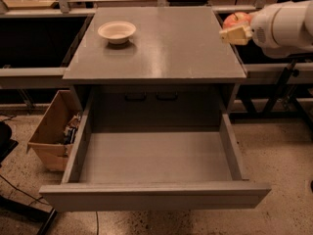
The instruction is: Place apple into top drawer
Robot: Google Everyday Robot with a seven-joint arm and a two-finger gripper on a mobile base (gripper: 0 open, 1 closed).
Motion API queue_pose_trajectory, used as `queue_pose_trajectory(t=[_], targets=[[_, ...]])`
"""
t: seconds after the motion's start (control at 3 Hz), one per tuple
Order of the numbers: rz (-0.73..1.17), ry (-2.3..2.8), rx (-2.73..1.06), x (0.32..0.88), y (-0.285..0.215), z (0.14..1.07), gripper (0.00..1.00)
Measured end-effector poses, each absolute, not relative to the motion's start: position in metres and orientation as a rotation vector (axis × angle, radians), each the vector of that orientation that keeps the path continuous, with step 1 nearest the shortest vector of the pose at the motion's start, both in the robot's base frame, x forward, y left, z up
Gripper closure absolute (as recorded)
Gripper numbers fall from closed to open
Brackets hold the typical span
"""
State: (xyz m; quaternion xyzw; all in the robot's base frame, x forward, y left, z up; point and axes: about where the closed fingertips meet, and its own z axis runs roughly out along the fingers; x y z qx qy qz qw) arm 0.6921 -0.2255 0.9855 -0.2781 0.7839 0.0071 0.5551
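Observation:
The red-orange apple [234,18] is held in my gripper [235,31] at the right edge of the grey cabinet top [156,48], raised above it. The cream fingers [234,35] are shut on the apple, which shows above and behind them. My white arm [283,28] reaches in from the right. The top drawer [154,155] is pulled wide open below and in front, and its grey inside holds nothing. The apple is above the cabinet's right rear side, not over the drawer.
A cream-white shallow bowl [116,32] sits on the cabinet top at the back left. A brown cardboard box [51,133] with items stands on the floor left of the drawer. Dark shelving and metal rails flank the cabinet.

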Motion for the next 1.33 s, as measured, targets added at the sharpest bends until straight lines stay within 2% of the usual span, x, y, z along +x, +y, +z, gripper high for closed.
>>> queue_pose_trajectory(t=[0.33,0.67,1.33], targets=[[0.082,1.948,-0.657,0.636,-0.265,0.936,1.0],[0.177,1.971,-0.672,0.609,-0.288,0.899,1.0],[0.192,1.975,-0.7,0.616,-0.28,0.888,1.0]])
